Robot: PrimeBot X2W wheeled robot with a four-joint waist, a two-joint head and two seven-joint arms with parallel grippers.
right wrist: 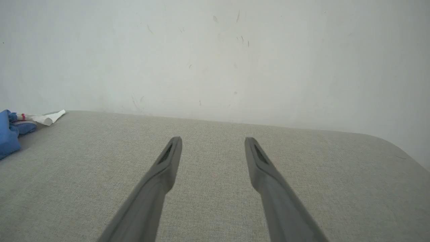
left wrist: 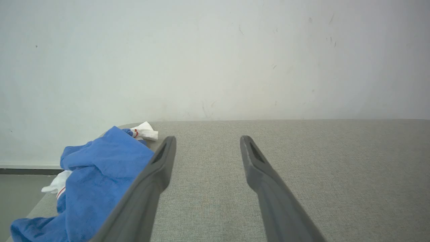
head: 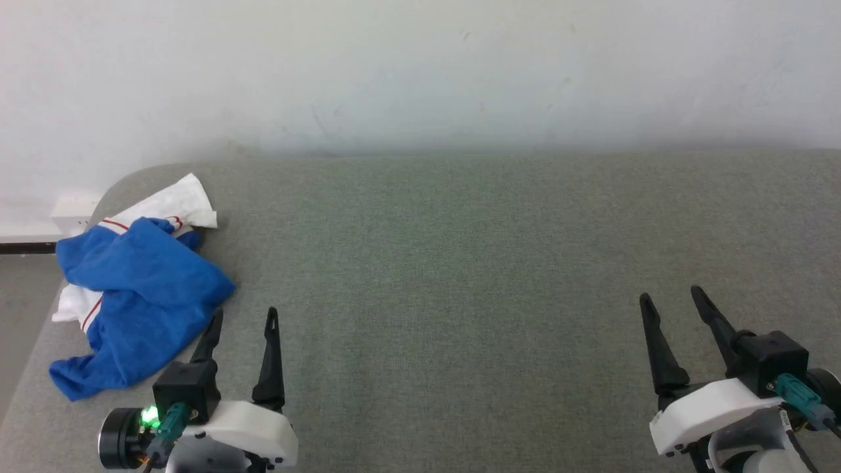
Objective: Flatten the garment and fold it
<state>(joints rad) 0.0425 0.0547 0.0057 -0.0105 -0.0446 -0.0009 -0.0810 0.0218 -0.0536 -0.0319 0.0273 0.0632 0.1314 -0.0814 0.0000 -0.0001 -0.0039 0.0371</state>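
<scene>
Garment, a crumpled royal-blue T-shirt with white sleeves and red trim (head: 141, 289), lies bunched at left end of grey fabric-covered table (head: 460, 295). Left gripper (head: 245, 311): fingers spread wide, holding nothing, one fingertip just beside blue cloth. Right gripper (head: 671, 293): likewise wide apart, empty, well away from it.

Head above, wrists low, common garment (head: 141, 295)

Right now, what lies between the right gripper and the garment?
In the head view: bare table from the right gripper up to the open left gripper, which sits beside the garment. The right wrist view shows that bare stretch too.
</scene>
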